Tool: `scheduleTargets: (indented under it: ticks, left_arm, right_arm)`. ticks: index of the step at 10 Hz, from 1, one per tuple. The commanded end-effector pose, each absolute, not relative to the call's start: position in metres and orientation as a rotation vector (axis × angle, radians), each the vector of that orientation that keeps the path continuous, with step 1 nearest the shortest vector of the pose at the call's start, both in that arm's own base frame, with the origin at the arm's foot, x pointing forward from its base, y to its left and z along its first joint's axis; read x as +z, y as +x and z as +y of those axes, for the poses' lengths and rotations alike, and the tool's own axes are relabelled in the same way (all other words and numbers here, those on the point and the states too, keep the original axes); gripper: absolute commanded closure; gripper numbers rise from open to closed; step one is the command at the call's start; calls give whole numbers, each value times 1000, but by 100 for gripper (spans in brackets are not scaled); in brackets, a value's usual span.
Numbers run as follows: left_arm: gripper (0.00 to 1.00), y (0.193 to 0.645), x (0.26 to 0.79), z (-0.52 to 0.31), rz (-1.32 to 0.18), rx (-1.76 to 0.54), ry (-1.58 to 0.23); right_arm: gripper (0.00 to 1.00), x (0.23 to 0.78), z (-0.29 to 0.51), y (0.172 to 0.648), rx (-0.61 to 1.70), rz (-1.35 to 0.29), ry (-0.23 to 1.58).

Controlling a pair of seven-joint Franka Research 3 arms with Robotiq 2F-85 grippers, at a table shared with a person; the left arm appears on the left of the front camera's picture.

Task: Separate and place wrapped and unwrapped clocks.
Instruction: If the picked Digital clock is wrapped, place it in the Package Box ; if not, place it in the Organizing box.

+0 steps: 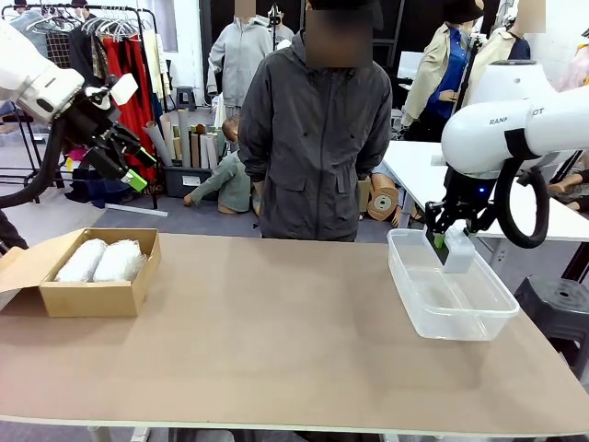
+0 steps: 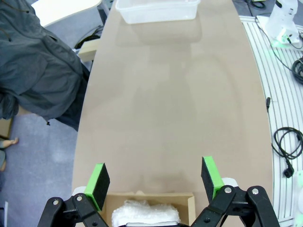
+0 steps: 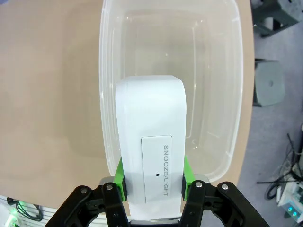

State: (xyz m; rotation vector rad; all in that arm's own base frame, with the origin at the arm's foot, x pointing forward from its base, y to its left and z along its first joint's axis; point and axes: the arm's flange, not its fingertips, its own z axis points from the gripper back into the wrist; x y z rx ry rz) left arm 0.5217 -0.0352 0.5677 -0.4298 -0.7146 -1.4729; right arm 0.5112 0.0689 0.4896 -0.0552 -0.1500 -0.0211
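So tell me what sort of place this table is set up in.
Probably a garment workshop or studio turned robot lab: a clothes rack of hung garments stands behind the tan table, rolls of paper or fabric lean beside it, and two white robot arms work at the table.

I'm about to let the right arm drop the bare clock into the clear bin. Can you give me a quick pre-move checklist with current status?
1. Right gripper shut on the bare clock: ok.
2. Clock is over the clear bin: ok.
3. Bin holds nothing else: ok.
4. Left gripper open, raised above the cardboard box, away from the bin: ok.
5. Two wrapped clocks in the box: ok.
6. Person's hands away from the bin: ok.
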Motion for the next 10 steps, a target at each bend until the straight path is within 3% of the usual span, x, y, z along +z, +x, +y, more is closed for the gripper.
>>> scheduleTargets:
  ticks: [1, 10]
  left_arm:
    - [0, 521, 569, -35, -716, -1469, -425]
    - [0, 521, 569, -35, -716, -1469, -425]
  right_arm:
    - [100, 496, 67, 509, -15, -152, -66]
    - [100, 455, 56, 568, -70, -181, -15]
